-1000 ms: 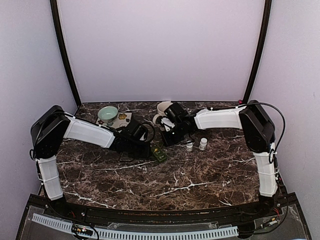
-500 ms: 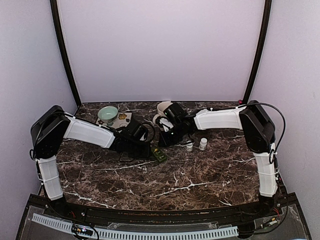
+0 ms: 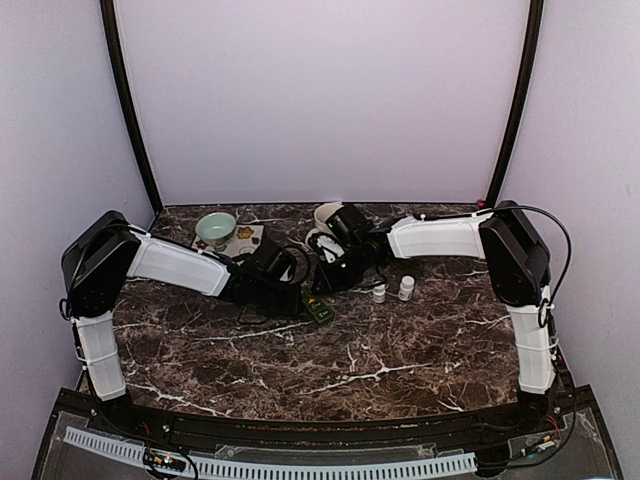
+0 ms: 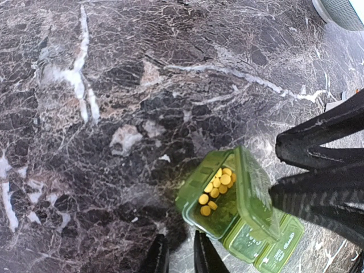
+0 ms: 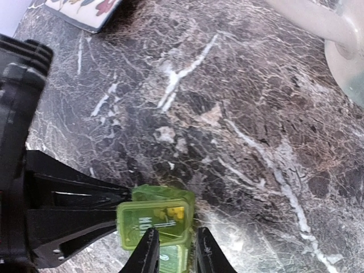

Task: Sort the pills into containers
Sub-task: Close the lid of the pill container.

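A green pill organizer (image 4: 239, 219) lies on the marble, and one end compartment stands open with its lid (image 4: 259, 190) raised. Several yellow pills (image 4: 216, 187) lie inside it. My left gripper (image 4: 177, 256) hovers just beside the open compartment, its jaws a narrow gap apart and empty. My right gripper (image 5: 175, 250) is over the organizer (image 5: 156, 219) from the other side, its jaws slightly apart, with its fingertips (image 4: 278, 170) against the raised lid. In the top view both grippers, the left (image 3: 298, 292) and the right (image 3: 326, 276), meet at the organizer (image 3: 319, 311).
Two small white bottles (image 3: 379, 292) (image 3: 406, 288) stand right of the organizer. A teal bowl (image 3: 216, 228), a patterned tile (image 3: 246, 236) and a white cup (image 3: 324, 215) sit at the back. Table edges lie far off.
My right gripper has shifted a little left, closer over the organizer. The left arm and the organizer have stayed put.
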Controlling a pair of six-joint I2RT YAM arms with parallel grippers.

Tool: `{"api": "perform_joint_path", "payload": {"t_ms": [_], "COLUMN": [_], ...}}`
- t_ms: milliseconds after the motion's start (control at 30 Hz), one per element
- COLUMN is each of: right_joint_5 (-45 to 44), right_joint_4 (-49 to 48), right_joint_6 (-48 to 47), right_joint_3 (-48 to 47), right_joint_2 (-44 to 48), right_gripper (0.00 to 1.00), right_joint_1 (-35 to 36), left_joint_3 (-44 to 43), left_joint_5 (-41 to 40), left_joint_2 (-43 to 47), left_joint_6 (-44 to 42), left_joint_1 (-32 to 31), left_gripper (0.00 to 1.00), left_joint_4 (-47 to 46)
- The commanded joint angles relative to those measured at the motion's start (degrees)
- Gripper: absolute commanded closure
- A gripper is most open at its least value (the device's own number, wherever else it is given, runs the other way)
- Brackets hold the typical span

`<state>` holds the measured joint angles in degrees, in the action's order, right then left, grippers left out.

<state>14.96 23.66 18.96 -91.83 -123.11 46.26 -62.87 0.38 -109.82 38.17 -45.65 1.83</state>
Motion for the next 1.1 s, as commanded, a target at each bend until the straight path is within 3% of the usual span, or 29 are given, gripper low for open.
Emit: {"api": "perform_joint_path", "payload": {"t_ms": [0, 1067], "right_joint_5": [2.00, 4.25], "right_joint_4": [-0.03, 5.43], "right_joint_6": [0.10, -1.65], "right_joint_3": [-2.31, -8.01], "right_joint_2": [-1.10, -7.73], "right_gripper": [0.77, 0.64], "right_joint_1": [1.01, 1.20], "left_joint_3": [0.01, 0.21], "left_joint_5": [-0.67, -0.34], "left_joint_2": [-0.87, -0.92], "left_joint_6": [-0.56, -0.73], "left_joint_1": [0.35, 0.99], "left_gripper": [0.83, 0.84], "left_joint_4": [2.19, 1.81]}}
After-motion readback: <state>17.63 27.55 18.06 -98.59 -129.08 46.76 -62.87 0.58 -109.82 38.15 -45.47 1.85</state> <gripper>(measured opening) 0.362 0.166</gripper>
